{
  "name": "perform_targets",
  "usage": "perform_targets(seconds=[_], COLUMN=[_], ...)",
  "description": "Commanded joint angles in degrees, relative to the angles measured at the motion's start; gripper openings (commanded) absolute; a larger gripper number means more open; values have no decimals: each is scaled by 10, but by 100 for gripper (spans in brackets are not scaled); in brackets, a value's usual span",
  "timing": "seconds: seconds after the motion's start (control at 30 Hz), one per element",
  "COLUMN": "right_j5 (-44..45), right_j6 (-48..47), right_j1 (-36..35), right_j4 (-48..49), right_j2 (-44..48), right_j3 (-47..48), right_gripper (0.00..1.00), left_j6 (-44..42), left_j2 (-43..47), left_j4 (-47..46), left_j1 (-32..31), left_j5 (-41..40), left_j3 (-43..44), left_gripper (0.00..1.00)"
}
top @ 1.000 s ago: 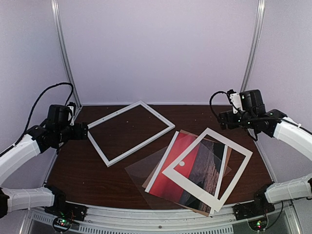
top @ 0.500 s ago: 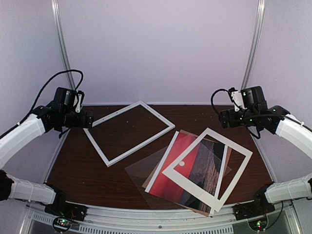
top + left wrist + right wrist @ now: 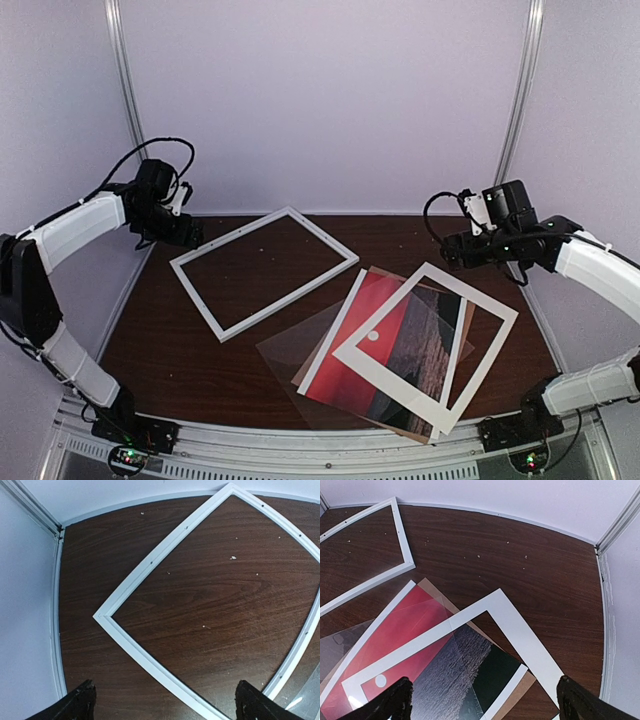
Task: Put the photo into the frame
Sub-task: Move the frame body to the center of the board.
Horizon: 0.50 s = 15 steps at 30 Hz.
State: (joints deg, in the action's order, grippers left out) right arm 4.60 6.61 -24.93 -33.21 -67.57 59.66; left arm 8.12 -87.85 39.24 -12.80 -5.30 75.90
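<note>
One frame (image 3: 231,237), one photo (image 3: 365,345), and both are lying flat on the dark wood-grain table (image 3: 180,350). The frame, a thin rigid white rectangle, is sitting at the back left and showing only bare wood speckled with pale crumbs inside it. The photo is lying well outside it at the front right, glossy red sky with a small white sun over dark sea. One wide-bordered white paper mat (image 3: 388,314) is resting askew on top of the photo. One brown backing board (image 3: 427,586) is peeking out beneath, and one clear sheet (image 3: 290,350) is poking out to the left. Two grippers: the left gripper (image 3: 165,702) is hovering over the frame's corner with jaws wide apart and empty. The right gripper (image 3: 485,700) is hanging over the pile, equally spread, gripping nothing.
</note>
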Motion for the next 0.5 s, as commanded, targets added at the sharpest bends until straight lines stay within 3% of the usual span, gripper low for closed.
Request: perform_targets(seconds=[0.0, 0.47], right_j5=[-12, -32], right_j6=[9, 17], right_j1=[-5, -6], right_j4=[-5, 8], right_j2=[-8, -52], right_j3=[7, 11], right_gripper=[100, 100], left_j6=[-47, -166], left_j2=[-83, -329], left_j4=[3, 5], left_j1=[32, 91], left_j5=[51, 74], left_j3=[52, 233], left_gripper=[98, 97])
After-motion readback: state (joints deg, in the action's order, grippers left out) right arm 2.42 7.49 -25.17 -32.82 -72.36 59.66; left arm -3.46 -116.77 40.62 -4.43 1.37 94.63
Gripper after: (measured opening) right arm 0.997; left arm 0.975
